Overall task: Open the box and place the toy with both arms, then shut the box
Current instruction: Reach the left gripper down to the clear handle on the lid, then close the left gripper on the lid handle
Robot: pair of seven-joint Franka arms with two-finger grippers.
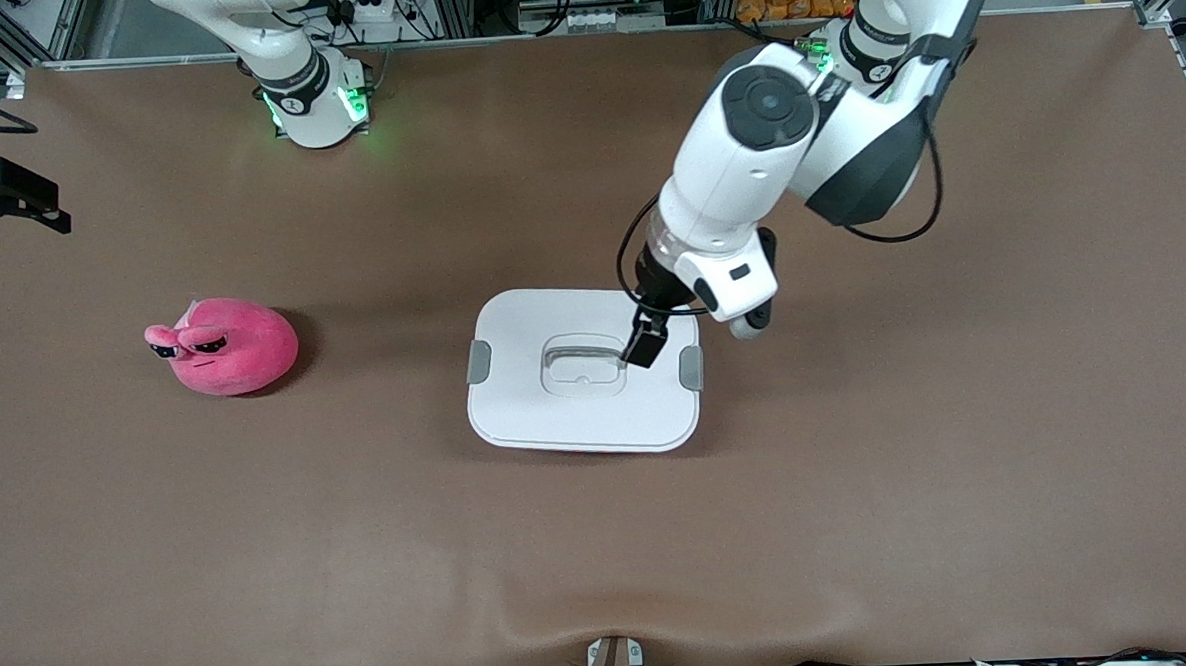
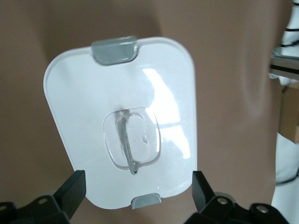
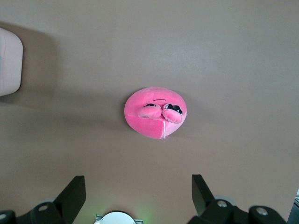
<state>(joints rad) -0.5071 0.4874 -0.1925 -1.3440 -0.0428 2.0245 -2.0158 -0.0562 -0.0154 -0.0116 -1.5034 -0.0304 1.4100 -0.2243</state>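
Brown table (image 1: pixel 861 521), lidded box (image 1: pixel 557 415), toy (image 1: pixel 228 346) outside, left hand (image 1: pixel 644 349), right hand (image 3: pixel 135 198) both wide open, empty

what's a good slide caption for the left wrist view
Open left gripper hovering over the closed box, fingers spread either side of its lid handle.
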